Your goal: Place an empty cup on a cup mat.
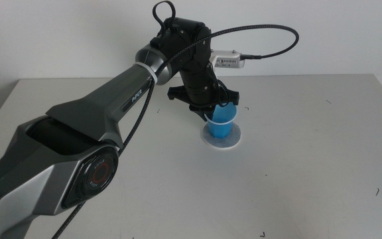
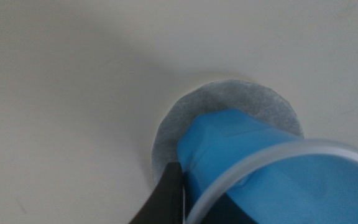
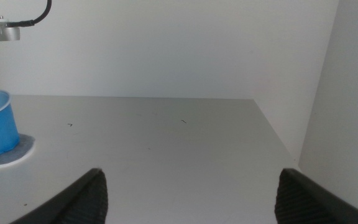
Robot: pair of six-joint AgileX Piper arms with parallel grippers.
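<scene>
Left hand [image 1: 219, 106]: clenched on the rim of the cup, reached in from the 9 o'clock side of the middle view; one dark jaw is seen pressed against the outer wall in the left wrist view.
Right hand [image 3: 191, 193]: released, jaws spread wide, parked low over the counter well apart from the work.
Cup [image 1: 223, 125]: bright blue, held at its lip, its base on or just above the mat; actual contact cannot be told. From the right wrist it appears nearly upright.
Mat [image 1: 233, 140]: a thin grey disc with a white edge, lying flat near the centre of the counter, showing all round the cup's base and widest toward 3 o'clock.
Counter [image 1: 310, 166]: pale and matte.
Handling: the cup is judged very light and thin-walled, easily crushed or tipped; a gentle pinch at the stiffer rolled rim is thought best.
Progress: placement is judged almost complete; letting go is not yet done.
</scene>
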